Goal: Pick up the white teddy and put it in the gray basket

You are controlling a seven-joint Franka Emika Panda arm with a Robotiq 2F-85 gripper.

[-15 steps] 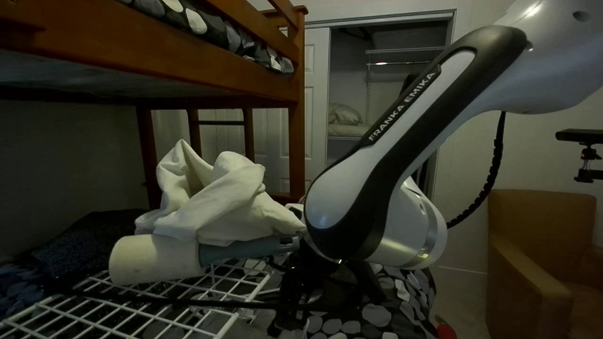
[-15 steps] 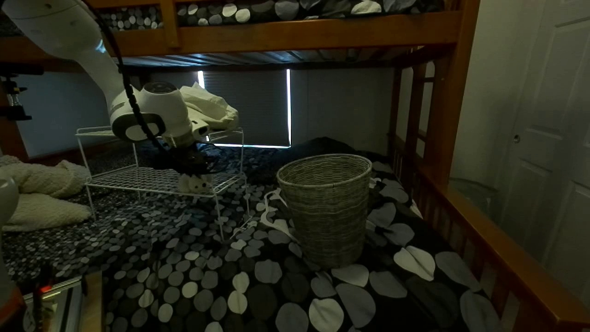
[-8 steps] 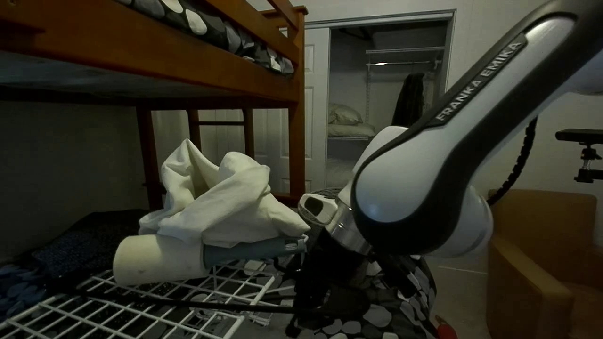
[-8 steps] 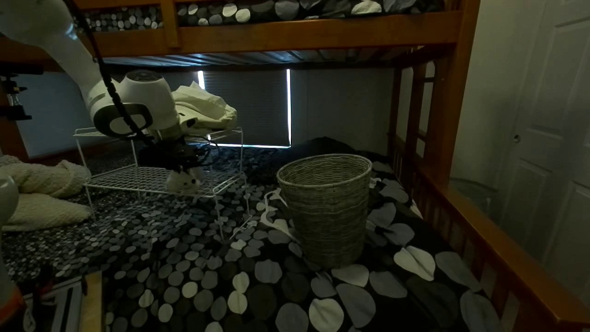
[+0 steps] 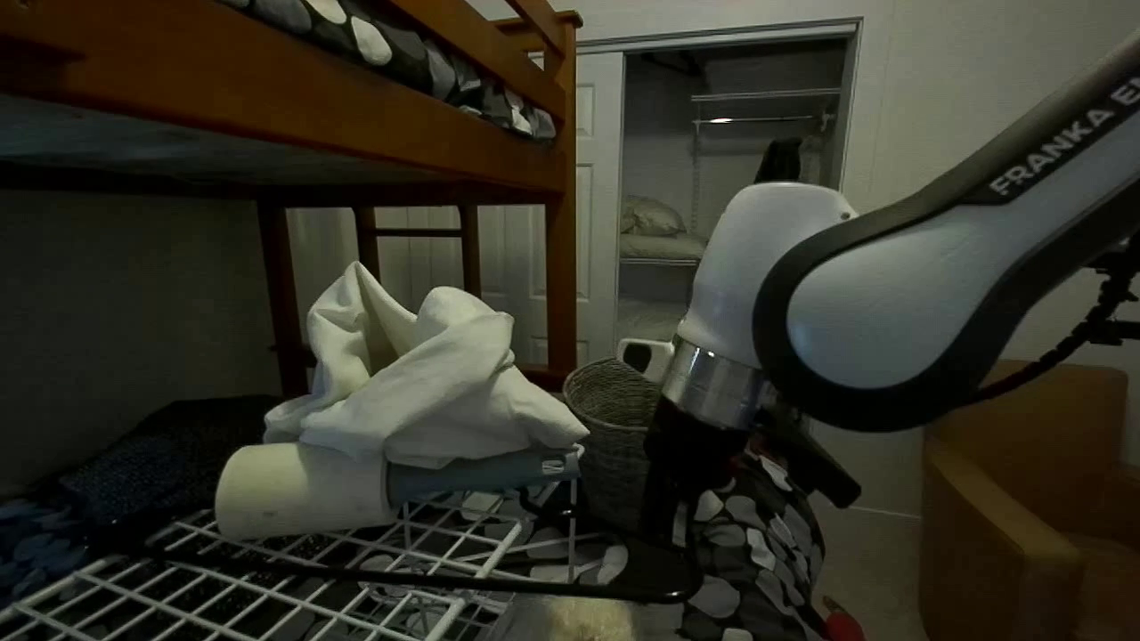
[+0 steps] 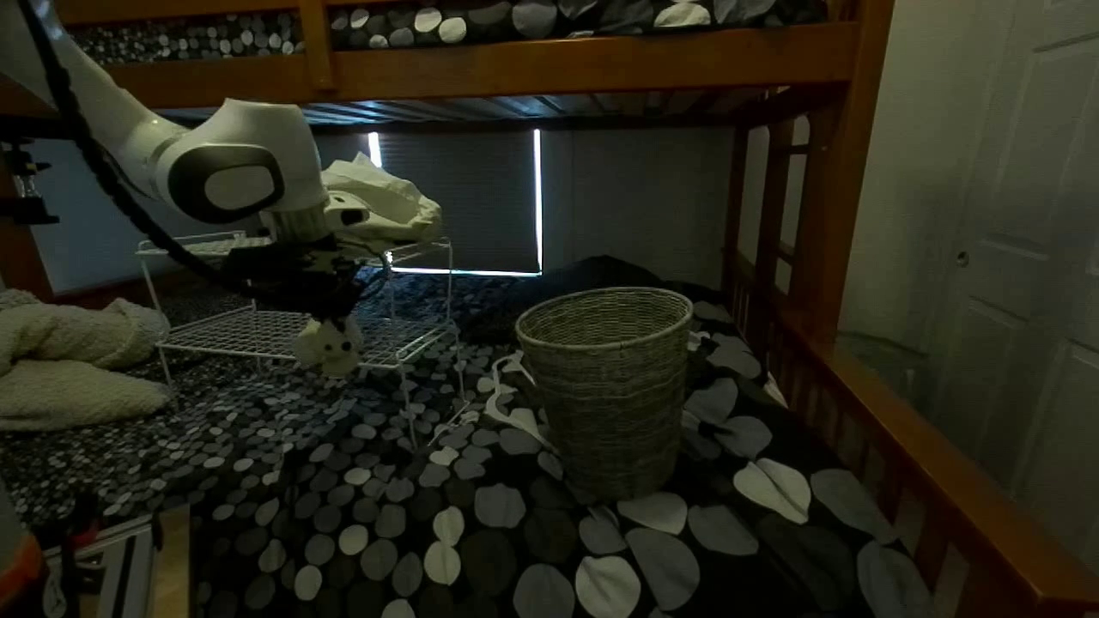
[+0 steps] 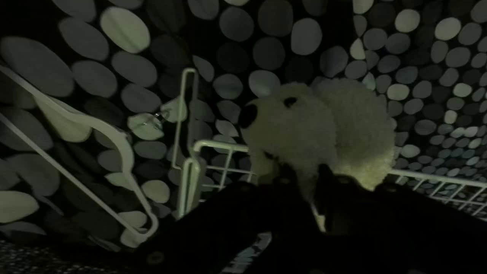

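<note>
The white teddy (image 7: pixel 293 129) has a black nose and eyes. In the wrist view its head is between the two dark fingers of my gripper (image 7: pixel 305 169), which look shut on it. In an exterior view the teddy (image 6: pixel 329 346) hangs under my gripper (image 6: pixel 336 318), in front of the rack's lower shelf. The gray woven basket (image 6: pixel 605 412) stands upright on the bed, to the right of the gripper and apart from it. It also shows partly behind the arm (image 5: pixel 614 445). A pale fluffy patch (image 5: pixel 590 619) shows at an exterior view's bottom edge; I cannot tell whether it is the teddy.
A white wire rack (image 6: pixel 249 336) stands beside the gripper, with a pale cloth (image 6: pixel 378 202) on top. A white hanger (image 7: pixel 125 152) lies on the bed by the basket. Pale fleece (image 6: pixel 77 369) lies to the left. The upper bunk (image 6: pixel 584 69) hangs overhead.
The gripper and teddy have moved out from over the rack's lower shelf to in front of it. The arm has drawn back. The rack and its cloth shifted slightly early on.
</note>
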